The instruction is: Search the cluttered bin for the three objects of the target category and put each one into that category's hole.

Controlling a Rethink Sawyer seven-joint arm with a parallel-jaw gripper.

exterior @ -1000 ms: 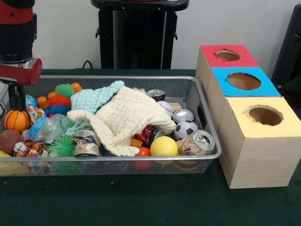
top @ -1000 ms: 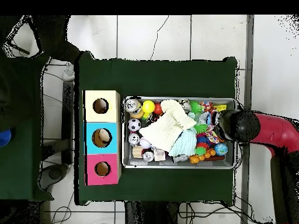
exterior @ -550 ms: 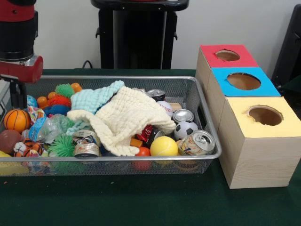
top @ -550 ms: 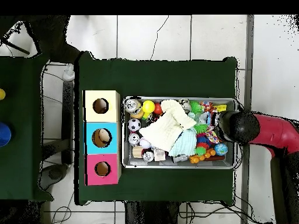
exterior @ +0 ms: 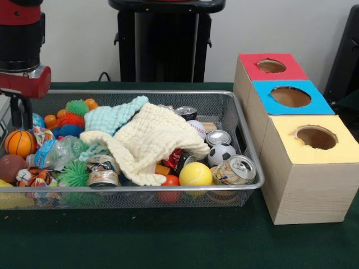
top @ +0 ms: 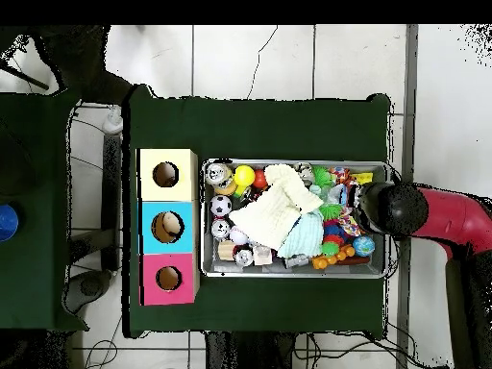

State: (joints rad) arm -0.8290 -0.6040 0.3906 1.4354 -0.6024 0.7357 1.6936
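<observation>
Three holed boxes (exterior: 291, 117), two cloths (exterior: 151, 137) in one bin (exterior: 247, 168), claw (exterior: 19, 112) state unclear

Cloths (exterior: 147, 137) atop clutter in bin (exterior: 247, 147), boxes (exterior: 291, 123) beside.

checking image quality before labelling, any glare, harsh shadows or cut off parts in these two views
Front view: even, soft lighting; small highlights on the can tops, only soft shadows in the bin, and the arm is cut off at the top left corner. Overhead view: the arm hides that end of the bin; the gripper's state cannot be made out.
</observation>
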